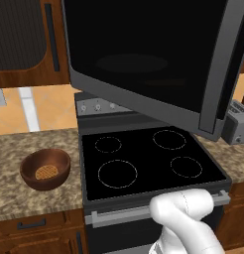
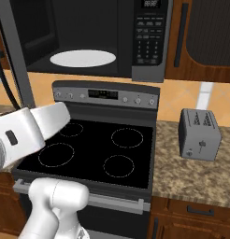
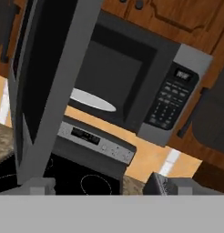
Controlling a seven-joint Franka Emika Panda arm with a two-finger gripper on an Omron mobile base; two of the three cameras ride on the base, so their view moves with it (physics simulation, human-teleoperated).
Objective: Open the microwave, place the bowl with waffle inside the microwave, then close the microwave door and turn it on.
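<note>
The microwave (image 2: 149,42) hangs above the stove, its inside bare with the white turntable (image 2: 82,58) showing. The microwave door (image 1: 144,54) is swung wide open toward me, and its grey handle strip (image 3: 59,91) runs close past the hand camera. On the left counter sits the reddish-brown bowl (image 1: 45,168) with the waffle (image 1: 46,172) flat in its bottom. My gripper (image 3: 114,186) is open, the fingertips (image 3: 38,185) far apart with nothing between them, just outside the door's free edge and well away from the bowl.
The black stove (image 1: 149,158) with four burner rings lies under the microwave, its control panel (image 2: 105,95) behind. A grey toaster (image 2: 198,134) stands on the right counter. Brown cabinets (image 2: 205,37) flank the microwave. My white arm (image 2: 28,128) crosses the stove's left side.
</note>
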